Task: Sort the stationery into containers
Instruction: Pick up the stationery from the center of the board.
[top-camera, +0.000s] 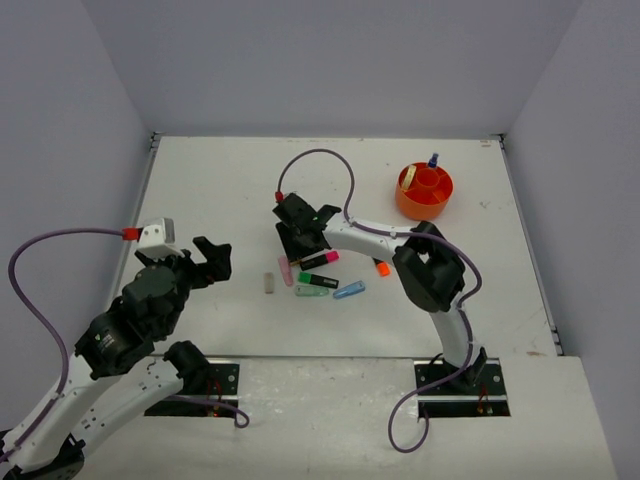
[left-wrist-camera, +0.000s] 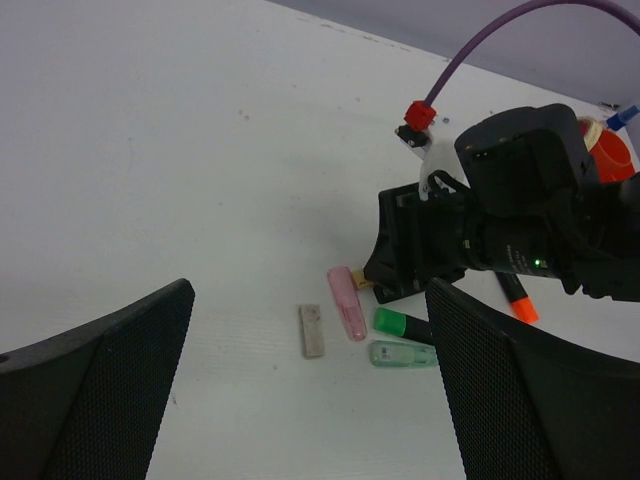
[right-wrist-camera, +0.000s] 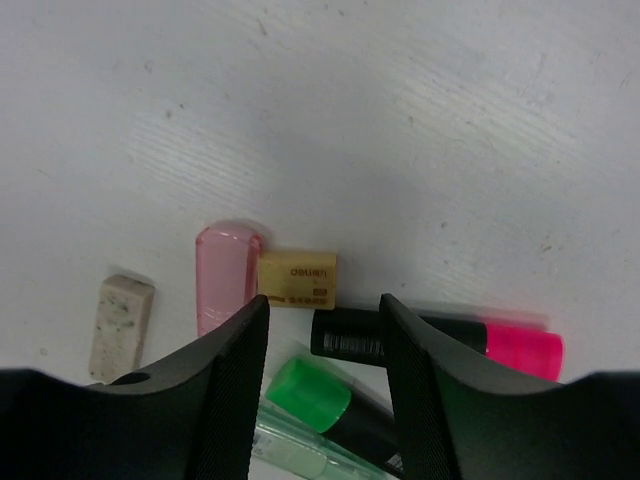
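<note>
The stationery lies in a cluster at mid-table: a speckled beige eraser (top-camera: 268, 283), a pink clip (top-camera: 286, 271), a pink highlighter (top-camera: 322, 259), a green highlighter (top-camera: 318, 280), a pale green clip (top-camera: 311, 292), a blue clip (top-camera: 349, 290) and an orange highlighter (top-camera: 382, 267). My right gripper (top-camera: 300, 228) hovers open just above them. In the right wrist view its open gripper (right-wrist-camera: 323, 300) sits over a yellow-beige eraser (right-wrist-camera: 298, 279) and the pink highlighter's black barrel (right-wrist-camera: 400, 335). My left gripper (top-camera: 212, 258) is open and empty, left of the cluster. The orange tub (top-camera: 424, 205) stands far right.
The tub holds a blue highlighter (top-camera: 433, 160) and a beige item (top-camera: 408, 178). The right arm's elbow (top-camera: 432, 268) rises just right of the cluster, over the orange highlighter. Grey walls enclose the table on three sides.
</note>
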